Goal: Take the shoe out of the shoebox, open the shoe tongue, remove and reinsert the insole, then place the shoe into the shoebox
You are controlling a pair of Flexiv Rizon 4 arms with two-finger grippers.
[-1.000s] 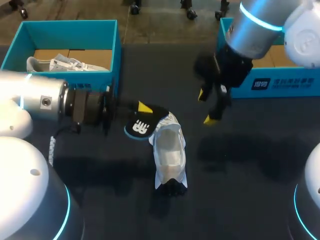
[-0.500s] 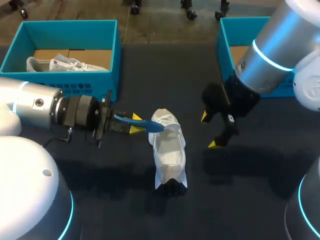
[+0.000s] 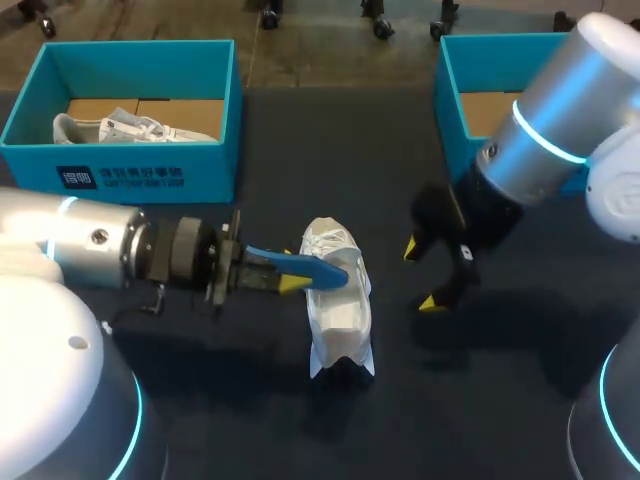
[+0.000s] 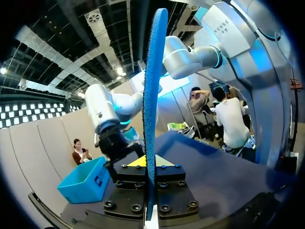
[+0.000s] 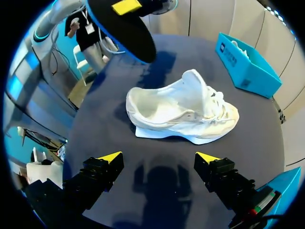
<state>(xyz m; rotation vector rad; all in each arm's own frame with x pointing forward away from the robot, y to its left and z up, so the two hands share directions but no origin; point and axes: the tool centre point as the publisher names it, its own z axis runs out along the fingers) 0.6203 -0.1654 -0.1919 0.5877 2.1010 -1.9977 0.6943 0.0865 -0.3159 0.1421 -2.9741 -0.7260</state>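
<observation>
Left gripper, clamped on the thin blue foam insole, sits at nine o'clock of the white mesh sneaker, whose long axis runs twelve to six. The right gripper, fingers apart, is at three.

Left wrist view: insole edge-on between the fingers.

Right wrist view: sneaker broadside ahead.

A dark, matte table spreads under soft overhead light, blurred shadows pooling on its top. Beyond its far edge lies a brownish floor. Pale wall panels rise behind, beneath a dark ceiling strung with ducts and lamps.
</observation>
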